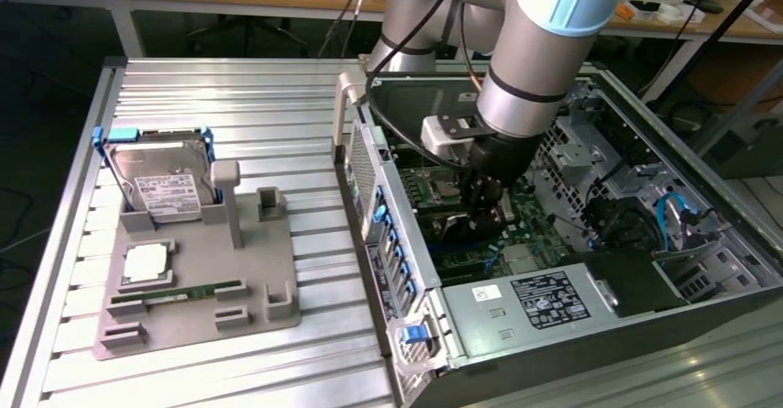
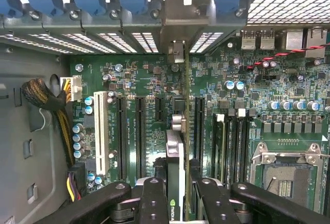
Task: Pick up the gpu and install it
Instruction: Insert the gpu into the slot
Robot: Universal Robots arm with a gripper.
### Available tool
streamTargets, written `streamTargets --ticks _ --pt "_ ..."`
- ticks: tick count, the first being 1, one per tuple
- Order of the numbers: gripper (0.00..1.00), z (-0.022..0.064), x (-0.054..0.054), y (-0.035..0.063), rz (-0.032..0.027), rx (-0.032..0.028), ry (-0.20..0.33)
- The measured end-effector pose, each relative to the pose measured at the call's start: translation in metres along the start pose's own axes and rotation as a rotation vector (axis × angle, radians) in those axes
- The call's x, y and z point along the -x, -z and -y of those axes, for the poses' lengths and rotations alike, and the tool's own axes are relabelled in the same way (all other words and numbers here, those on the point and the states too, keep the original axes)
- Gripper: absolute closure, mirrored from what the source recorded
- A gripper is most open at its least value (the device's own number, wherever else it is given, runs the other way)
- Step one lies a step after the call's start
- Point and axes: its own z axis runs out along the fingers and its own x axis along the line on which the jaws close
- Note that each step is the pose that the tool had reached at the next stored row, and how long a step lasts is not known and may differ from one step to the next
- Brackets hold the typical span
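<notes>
Pinching the gpu (image 2: 175, 167) edge-on between its fingers, the tool (image 2: 178, 193) holds the card's long axis along the motherboard (image 2: 289, 95) slots, bracket end toward the case's rear openings.

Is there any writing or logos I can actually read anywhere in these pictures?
One word can be read.
gpu, held edge-on in the gripper: a green logo, with NVIDIA legible beside it.
Hard drive: label print too small.
Power supply: sticker print too small.
Motherboard: white lettering blurred.
</notes>
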Motion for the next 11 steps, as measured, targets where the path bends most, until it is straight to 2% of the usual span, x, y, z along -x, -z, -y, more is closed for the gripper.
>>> streamTargets --ticks 6,11 --pt "0.73 -0.0009 0.0002 -0.0081 -0.0009 0.0002 0.000" --pt "0.73 -0.0010 0.0003 -0.0092 -0.0001 0.0000 0.000"
